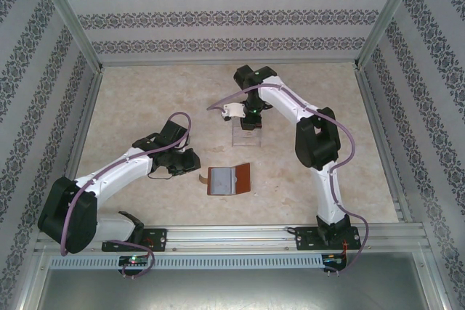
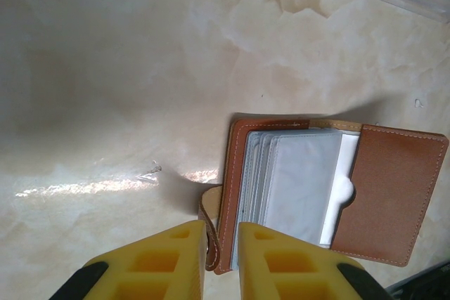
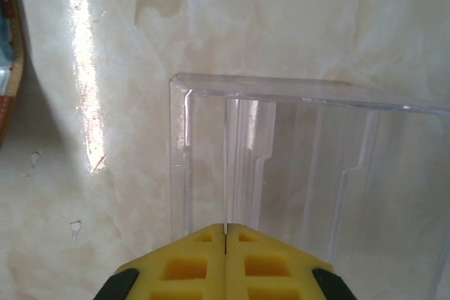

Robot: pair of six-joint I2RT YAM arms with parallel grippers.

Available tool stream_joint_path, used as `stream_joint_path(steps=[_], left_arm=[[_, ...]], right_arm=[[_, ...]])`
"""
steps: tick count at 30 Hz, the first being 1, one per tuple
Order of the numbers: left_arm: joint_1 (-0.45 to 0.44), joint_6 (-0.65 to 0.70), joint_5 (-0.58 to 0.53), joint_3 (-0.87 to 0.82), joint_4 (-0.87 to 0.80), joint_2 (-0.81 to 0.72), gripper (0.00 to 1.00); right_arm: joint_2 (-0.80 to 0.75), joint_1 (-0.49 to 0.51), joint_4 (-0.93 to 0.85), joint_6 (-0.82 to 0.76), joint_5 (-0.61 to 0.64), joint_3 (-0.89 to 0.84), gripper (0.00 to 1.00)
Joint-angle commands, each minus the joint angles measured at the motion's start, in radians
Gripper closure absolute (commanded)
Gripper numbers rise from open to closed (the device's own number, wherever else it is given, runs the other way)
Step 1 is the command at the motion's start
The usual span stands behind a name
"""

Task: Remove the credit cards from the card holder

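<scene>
1. Reddish-brown leather folding card holder [image 1: 229, 179] lies open on the pale marbled table [image 1: 145, 107], near its front edge. From above, the clear plastic tray [image 1: 245, 136] stands well apart behind it.
2. At your left wrist, the yellow left fingers [image 2: 176, 261] hover over the holder's tan strap tab [image 2: 206, 219] and stitched edge. The thin pale credit cards [image 2: 348, 166] sit in its pockets beside the grey-blue sleeves [image 2: 254, 166]. Judge them light, stiff and slick. Take one by its bare edge at the thumb notch and draw it straight along the pocket.
3. At your right wrist, the yellow right fingers [image 3: 190, 265] are pressed together on a thin clear edge, with the tray just ahead of them.
</scene>
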Motion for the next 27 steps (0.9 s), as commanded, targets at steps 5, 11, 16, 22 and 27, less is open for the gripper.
stream_joint_path(steps=[5,11,16,22,27], left_arm=[[0.013,0.006,0.016,-0.015,0.017,0.007,0.81],[0.012,0.004,0.013,-0.022,0.019,0.005,0.81],[0.012,0.002,0.012,-0.023,0.018,0.003,0.81],[0.012,-0.001,0.012,-0.016,0.024,0.003,0.81],[0.012,0.004,0.023,-0.004,0.024,0.009,0.81]], right_arm=[[0.083,-0.007,-0.136,-0.033,-0.074,0.084,1.0],[0.125,-0.007,-0.148,-0.03,-0.079,0.098,1.0],[0.109,-0.007,-0.142,-0.022,-0.047,0.103,0.78],[0.02,-0.007,-0.075,-0.013,-0.005,0.087,0.72],[-0.042,0.002,0.016,-0.005,0.043,0.031,0.69]])
